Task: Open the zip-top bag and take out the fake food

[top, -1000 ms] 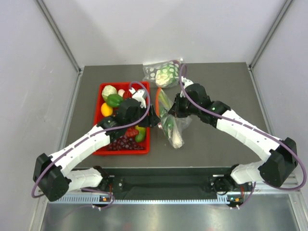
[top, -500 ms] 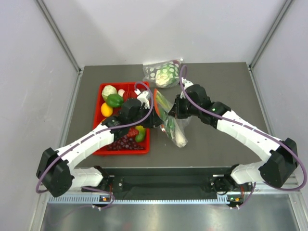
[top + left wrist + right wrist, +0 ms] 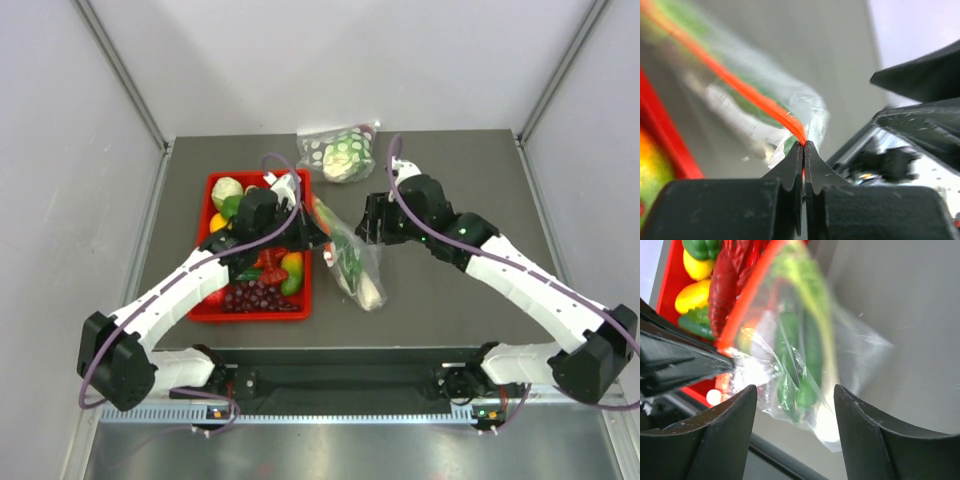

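Note:
The zip-top bag [image 3: 352, 262] lies right of the tray, partly lifted at its orange-red zip strip [image 3: 747, 92]. My left gripper [image 3: 804, 146] is shut on one end of that strip; from above it [image 3: 316, 233] sits partway down the bag's left edge. Inside the bag the fake food shows as a slim green vegetable piece [image 3: 812, 352] and a long pale stalk [image 3: 368, 291]; no fish is visible. My right gripper [image 3: 794, 392] is open with nothing between its fingers, and hangs just right of the bag [image 3: 855, 342], apart from it [image 3: 369, 228].
A red tray [image 3: 213, 312] with purple grapes [image 3: 256, 296] and other toy food sits under the left arm. A dotted clear bag holding a pale round head [image 3: 342, 152] lies at the table's far edge. Bare grey table extends right of the bag.
My right gripper let go of the bag, opened and drew back to the right. My left gripper closed on the zip strip and pulled it slightly up and left.

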`<state>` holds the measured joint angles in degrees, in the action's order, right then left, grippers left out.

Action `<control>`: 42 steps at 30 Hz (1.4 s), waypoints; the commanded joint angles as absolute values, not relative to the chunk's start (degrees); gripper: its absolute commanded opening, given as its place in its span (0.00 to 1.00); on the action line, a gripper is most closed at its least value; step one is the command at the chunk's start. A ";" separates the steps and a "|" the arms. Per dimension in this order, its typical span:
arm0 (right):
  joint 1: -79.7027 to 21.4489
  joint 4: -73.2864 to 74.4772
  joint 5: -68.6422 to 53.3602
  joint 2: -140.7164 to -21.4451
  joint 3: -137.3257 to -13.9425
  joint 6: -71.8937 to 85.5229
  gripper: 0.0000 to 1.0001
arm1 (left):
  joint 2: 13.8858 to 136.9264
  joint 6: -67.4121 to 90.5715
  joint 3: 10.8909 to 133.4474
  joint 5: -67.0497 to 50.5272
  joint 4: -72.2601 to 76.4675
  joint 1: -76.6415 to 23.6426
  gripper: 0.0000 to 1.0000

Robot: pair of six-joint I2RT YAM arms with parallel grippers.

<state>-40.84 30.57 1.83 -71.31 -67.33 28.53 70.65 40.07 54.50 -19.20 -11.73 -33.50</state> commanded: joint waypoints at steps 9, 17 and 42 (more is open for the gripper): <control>-53.42 27.34 16.16 -64.34 -72.34 17.33 0.64 | 76.11 60.47 68.11 -22.24 -12.21 -32.34 0.00; -63.01 19.78 24.26 -66.27 -69.00 13.27 0.64 | 74.71 66.44 65.31 -20.39 -10.81 -32.17 0.00; -64.69 2.56 32.96 -68.55 -52.91 7.03 0.55 | 71.28 75.41 60.12 -21.88 -5.63 -31.82 0.00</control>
<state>-64.38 10.44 31.27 -68.10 -53.60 8.62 73.87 73.41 60.31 -20.62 -10.92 -32.01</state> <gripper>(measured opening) 0.551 0.018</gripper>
